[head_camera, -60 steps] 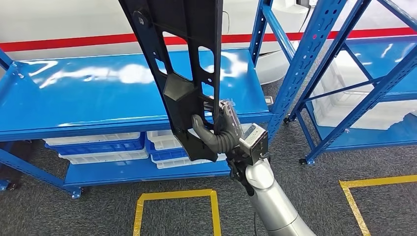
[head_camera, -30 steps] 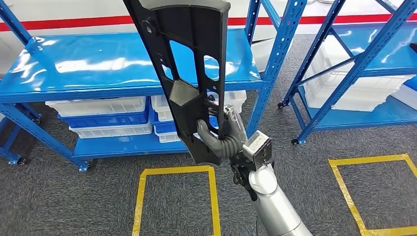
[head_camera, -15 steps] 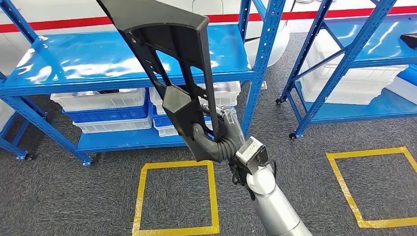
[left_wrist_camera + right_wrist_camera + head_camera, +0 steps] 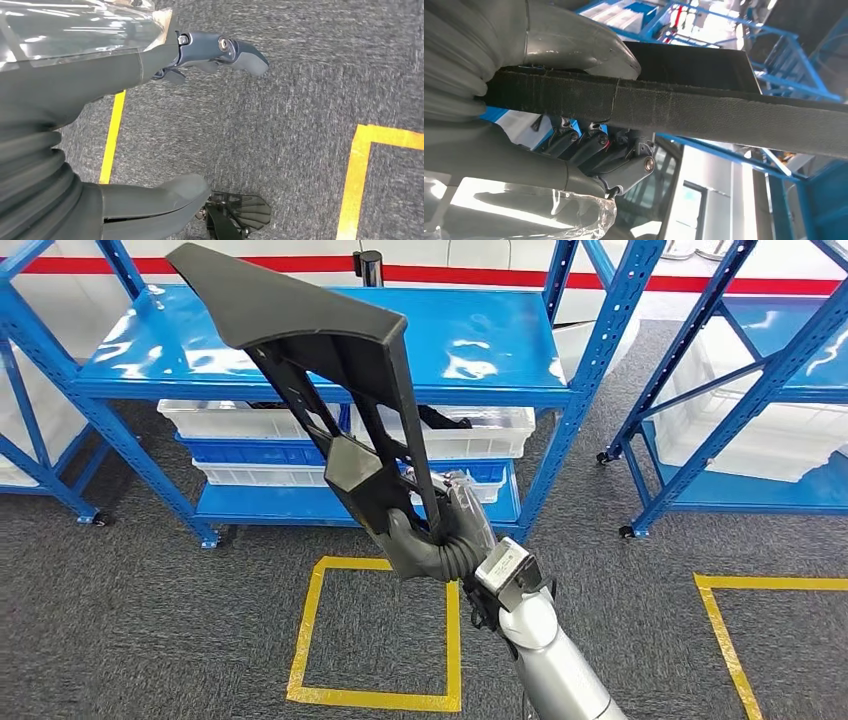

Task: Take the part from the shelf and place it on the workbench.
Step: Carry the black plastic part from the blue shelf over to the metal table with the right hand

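The part (image 4: 290, 305) is a long black plastic panel with cut-outs and a flat cap at its far end. My right hand (image 4: 440, 532) grips its lower end and holds it tilted up and to the left, in front of the blue shelf (image 4: 500, 340). In the right wrist view the thumb and fingers (image 4: 584, 145) clamp the part's thick black edge (image 4: 704, 107). My left hand (image 4: 75, 100) hangs over grey carpet, its thumb (image 4: 165, 192) and fingers (image 4: 235, 50) apart with nothing between them.
White and blue bins (image 4: 470, 435) sit under the shelf's top board. A second blue rack (image 4: 760, 370) stands at the right. Yellow tape squares (image 4: 310, 630) (image 4: 720, 620) mark the grey carpet in front of me.
The whole view has shifted: the shelf now lies farther off and more floor shows. The part leans further left in my right hand, its capped end now in the picture. The grip is unchanged.
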`<act>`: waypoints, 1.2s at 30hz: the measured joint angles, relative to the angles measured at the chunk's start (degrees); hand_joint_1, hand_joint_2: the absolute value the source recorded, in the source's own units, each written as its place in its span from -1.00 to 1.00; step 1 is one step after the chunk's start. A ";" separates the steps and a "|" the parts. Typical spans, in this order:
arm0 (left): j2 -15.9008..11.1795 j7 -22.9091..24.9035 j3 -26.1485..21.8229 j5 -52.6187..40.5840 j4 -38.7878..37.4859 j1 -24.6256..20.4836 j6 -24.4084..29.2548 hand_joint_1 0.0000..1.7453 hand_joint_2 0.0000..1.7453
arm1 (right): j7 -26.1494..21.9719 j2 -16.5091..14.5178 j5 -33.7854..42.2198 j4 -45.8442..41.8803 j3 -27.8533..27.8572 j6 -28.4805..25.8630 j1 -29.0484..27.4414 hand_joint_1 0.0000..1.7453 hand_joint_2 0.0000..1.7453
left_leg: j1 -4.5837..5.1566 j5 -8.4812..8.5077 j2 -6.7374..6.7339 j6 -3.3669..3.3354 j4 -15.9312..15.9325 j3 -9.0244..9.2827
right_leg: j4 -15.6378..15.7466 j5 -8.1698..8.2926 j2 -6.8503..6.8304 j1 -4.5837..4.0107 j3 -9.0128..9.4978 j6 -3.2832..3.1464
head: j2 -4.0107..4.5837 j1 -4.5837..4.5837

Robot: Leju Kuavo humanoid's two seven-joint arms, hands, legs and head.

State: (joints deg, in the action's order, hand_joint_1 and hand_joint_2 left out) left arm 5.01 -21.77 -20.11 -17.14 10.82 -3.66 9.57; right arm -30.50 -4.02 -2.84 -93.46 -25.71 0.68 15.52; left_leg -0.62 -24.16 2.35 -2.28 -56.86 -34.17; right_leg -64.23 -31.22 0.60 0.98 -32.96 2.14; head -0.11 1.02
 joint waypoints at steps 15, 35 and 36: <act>0.12 0.34 -0.66 0.44 0.02 0.17 0.47 -1.00 1.00 | -1.92 0.03 -0.25 -0.37 -0.01 -0.35 -1.96 1.00 1.00 | -0.21 -3.39 -3.07 2.45 -9.17 -3.60 | 7.05 3.30 -3.35 -0.06 2.80 -2.19 | 0.00 -0.70; -0.57 -0.34 -1.70 -0.07 0.15 -0.44 -3.37 -1.00 1.00 | -2.83 0.33 -2.49 -3.21 3.54 -0.04 -5.64 1.00 1.00 | 0.54 -0.01 2.50 1.32 -1.19 -1.15 | 5.80 2.74 1.04 0.29 1.87 -0.40 | 0.00 -0.10; -0.70 -0.46 -1.84 0.10 0.15 -0.42 -3.40 -1.00 1.00 | -2.99 0.21 -2.73 -3.22 3.66 -0.04 -5.75 1.00 1.00 | 0.44 -0.04 2.24 1.59 -1.31 -1.33 | 5.82 2.92 0.74 0.35 1.83 -0.73 | 0.00 -0.10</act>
State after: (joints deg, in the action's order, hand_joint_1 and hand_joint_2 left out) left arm 4.30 -22.23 -21.95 -17.04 10.97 -4.08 6.17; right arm -33.49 -3.81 -5.57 -96.68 -22.05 0.63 9.77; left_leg -0.18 -24.20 4.58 -0.70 -58.17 -35.50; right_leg -58.41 -28.30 1.34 1.33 -31.13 1.42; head -0.11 0.92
